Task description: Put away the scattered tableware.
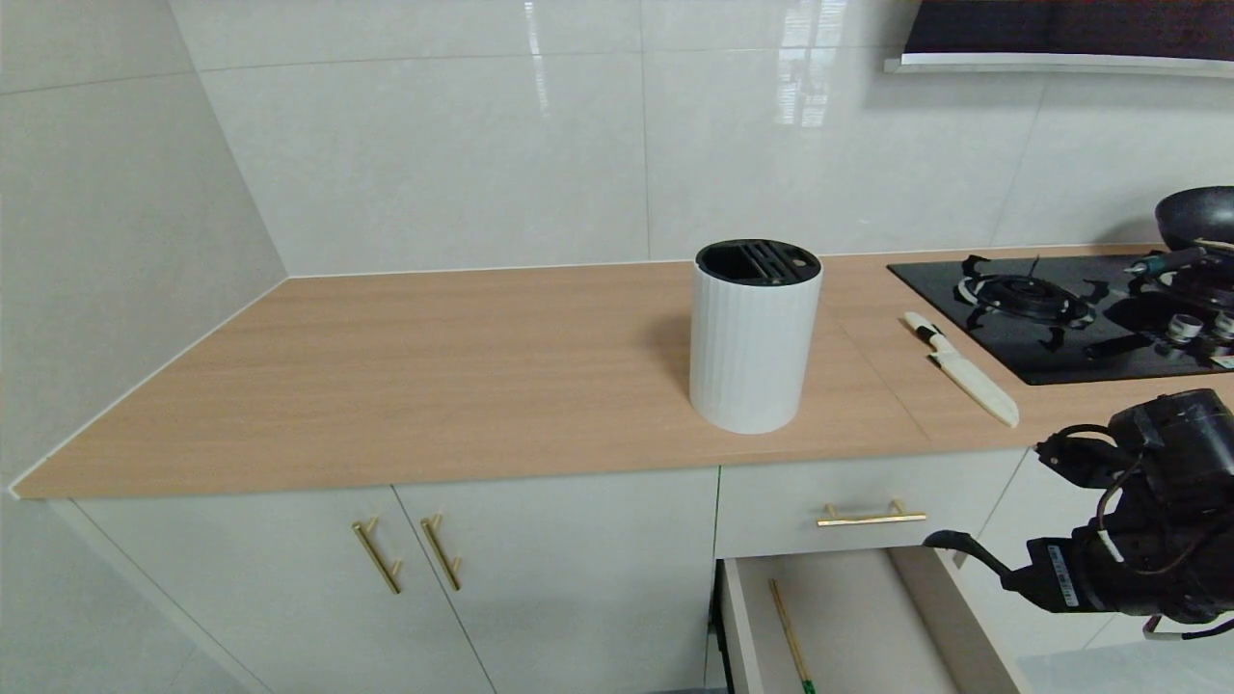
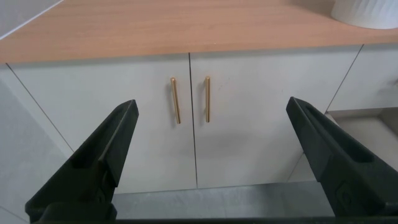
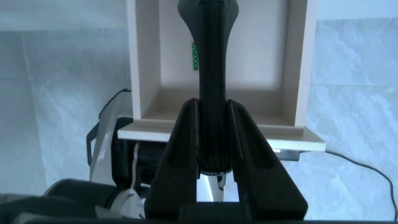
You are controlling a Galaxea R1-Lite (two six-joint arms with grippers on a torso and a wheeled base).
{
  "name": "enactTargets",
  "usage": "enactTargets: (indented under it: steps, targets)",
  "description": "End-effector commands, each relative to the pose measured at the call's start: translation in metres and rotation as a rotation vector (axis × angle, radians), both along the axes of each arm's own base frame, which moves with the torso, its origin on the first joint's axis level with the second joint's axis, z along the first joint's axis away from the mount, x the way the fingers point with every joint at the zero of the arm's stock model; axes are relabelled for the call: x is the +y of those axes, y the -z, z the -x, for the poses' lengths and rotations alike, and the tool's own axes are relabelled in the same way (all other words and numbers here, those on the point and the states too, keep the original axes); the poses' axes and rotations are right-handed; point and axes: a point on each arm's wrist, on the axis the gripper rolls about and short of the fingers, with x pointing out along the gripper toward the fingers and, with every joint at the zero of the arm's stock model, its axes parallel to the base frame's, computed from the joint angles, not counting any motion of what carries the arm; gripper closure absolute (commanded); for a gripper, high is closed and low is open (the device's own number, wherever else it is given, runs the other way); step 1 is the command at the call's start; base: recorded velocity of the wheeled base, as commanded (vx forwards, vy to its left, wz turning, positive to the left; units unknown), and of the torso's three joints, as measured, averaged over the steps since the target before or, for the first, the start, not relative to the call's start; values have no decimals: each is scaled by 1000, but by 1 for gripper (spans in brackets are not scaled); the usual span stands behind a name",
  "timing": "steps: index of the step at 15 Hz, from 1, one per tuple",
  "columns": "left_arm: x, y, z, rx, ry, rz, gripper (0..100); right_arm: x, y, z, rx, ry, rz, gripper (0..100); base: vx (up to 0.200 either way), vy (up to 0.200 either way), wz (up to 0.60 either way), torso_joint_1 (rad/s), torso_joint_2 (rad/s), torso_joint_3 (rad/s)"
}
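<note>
So the right gripper pinched a black handle by the open drawer, left gripper spread; releasing off-centre might've dropped it outside.

The drawer and chopstick run off the head view's bottom edge; the black utensil doesn't.

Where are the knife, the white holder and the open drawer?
knife [image 1: 961,371]: head view, on its blade.
white holder [image 1: 754,352]: head view, on its ribbed side.
open drawer [image 1: 858,617]: head view, on its bare floor.
</note>
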Motion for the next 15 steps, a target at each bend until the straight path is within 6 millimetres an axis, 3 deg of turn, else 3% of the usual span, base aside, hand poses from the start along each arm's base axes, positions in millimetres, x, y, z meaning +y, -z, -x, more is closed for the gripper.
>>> enactTargets:
  steps: [1, 4, 15]
  targets:
    - [0, 0, 0, 1, 0, 0, 0, 1, 15, -4, 54, -1, 6, 100, 0, 0, 0, 0, 0, 0]
    - [0, 0, 0, 1, 0, 0, 0, 1, 25, -8, 48, 0, 7, 100, 0, 0, 0, -81, 194, 109]
    - [0, 0, 0, 1, 0, 0, 0, 2, 44, -18, 40, 18, 34, 100, 0, 0, 0, -216, 494, 270]
